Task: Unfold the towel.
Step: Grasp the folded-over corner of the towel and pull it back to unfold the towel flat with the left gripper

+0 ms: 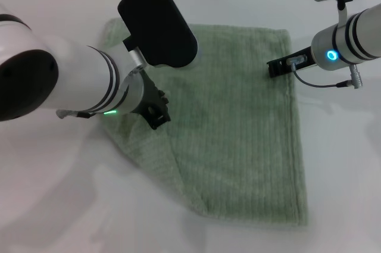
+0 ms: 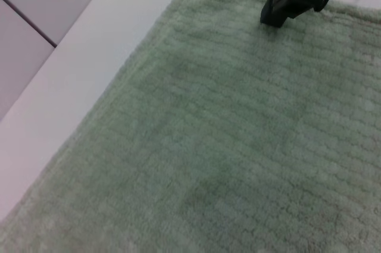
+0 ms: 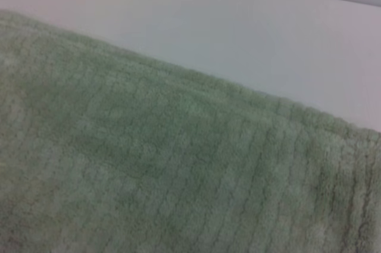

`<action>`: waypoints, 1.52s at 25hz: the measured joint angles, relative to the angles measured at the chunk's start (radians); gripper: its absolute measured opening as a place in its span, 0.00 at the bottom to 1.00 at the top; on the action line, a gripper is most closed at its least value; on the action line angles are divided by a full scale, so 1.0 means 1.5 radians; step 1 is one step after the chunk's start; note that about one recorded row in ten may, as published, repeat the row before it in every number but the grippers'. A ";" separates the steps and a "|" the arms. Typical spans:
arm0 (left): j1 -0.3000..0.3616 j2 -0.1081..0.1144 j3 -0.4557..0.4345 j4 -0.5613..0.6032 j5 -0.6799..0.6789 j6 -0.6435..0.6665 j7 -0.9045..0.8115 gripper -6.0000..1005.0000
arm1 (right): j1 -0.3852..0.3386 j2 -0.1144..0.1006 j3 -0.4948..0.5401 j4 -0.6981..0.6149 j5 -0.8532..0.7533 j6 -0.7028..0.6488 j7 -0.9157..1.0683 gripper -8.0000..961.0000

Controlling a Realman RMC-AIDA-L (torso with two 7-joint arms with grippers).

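Towel (image 1: 238,128) flat on white table (image 1: 345,164), left-near corner folded. Left gripper (image 1: 156,110) and right gripper (image 1: 280,67) on towel; clench state cannot tell.

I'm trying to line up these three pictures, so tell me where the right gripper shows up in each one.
Head view: the right gripper sits right of centre, near the top, at the towel's right edge.
Left wrist view: the same gripper appears dark at the top edge, over the far side of the towel.
Right wrist view: not in it; only cloth and table show.
Shared landmark: the towel's hemmed edge.
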 joint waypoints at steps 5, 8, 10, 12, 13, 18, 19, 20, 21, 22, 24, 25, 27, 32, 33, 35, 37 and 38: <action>0.015 0.000 -0.018 -0.017 0.000 -0.007 -0.006 0.06 | 0.000 0.000 0.000 -0.001 0.000 0.000 0.000 0.01; 0.022 0.000 -0.022 -0.026 0.000 -0.007 -0.006 0.06 | 0.000 0.000 0.000 -0.001 0.000 0.000 0.000 0.01; 0.029 0.000 -0.025 -0.033 0.000 -0.007 -0.006 0.07 | -0.001 0.000 0.000 -0.001 0.000 0.000 0.000 0.01; 0.031 0.001 -0.027 -0.035 0.000 -0.012 -0.006 0.07 | -0.001 0.000 0.000 -0.002 0.000 0.000 0.000 0.01; 0.032 0.001 -0.029 -0.036 0.000 -0.017 -0.006 0.07 | -0.002 0.000 0.000 -0.002 0.000 0.000 0.000 0.01; 0.035 0.001 -0.030 -0.041 0.000 -0.032 -0.007 0.07 | -0.003 0.000 0.000 -0.001 0.000 0.001 0.000 0.01; 0.039 0.000 -0.033 -0.044 0.000 -0.033 -0.007 0.07 | -0.003 0.000 0.000 -0.001 0.000 0.001 0.000 0.01; 0.040 0.000 -0.033 -0.045 0.000 -0.033 -0.007 0.07 | -0.003 0.000 0.000 -0.001 0.000 0.001 0.000 0.01; 0.043 0.000 -0.035 -0.047 0.000 -0.033 -0.007 0.07 | -0.003 0.000 0.000 -0.001 0.000 0.001 0.000 0.01; 0.045 0.000 -0.037 -0.049 0.000 -0.034 -0.007 0.07 | -0.003 0.000 0.000 -0.001 0.000 0.001 0.000 0.01; 0.045 0.000 -0.037 -0.049 0.000 -0.034 -0.007 0.07 | -0.003 0.000 0.000 -0.001 0.000 0.002 0.000 0.01; 0.050 0.000 -0.046 -0.050 0.000 -0.036 -0.012 0.07 | -0.003 0.000 0.000 -0.001 0.000 0.002 0.000 0.01; 0.051 0.000 -0.048 -0.050 0.000 -0.037 -0.014 0.06 | -0.003 0.000 0.000 -0.001 0.000 0.003 0.000 0.01; 0.062 0.001 -0.059 -0.057 0.001 -0.047 -0.023 0.06 | -0.004 0.000 0.000 -0.001 0.000 0.003 0.000 0.01; 0.064 0.001 -0.059 -0.060 0.001 -0.049 -0.023 0.06 | -0.004 0.000 0.000 -0.001 0.000 0.003 0.000 0.01; 0.069 0.001 -0.060 -0.068 0.001 -0.053 -0.028 0.07 | -0.004 0.000 0.000 -0.001 0.000 0.003 0.000 0.01; 0.074 0.001 -0.060 -0.078 0.001 -0.062 -0.038 0.07 | -0.004 0.000 0.000 -0.001 0.000 0.003 0.000 0.01; 0.074 0.001 -0.060 -0.078 0.001 -0.062 -0.038 0.07 | -0.004 0.000 0.000 -0.001 0.000 0.003 0.000 0.01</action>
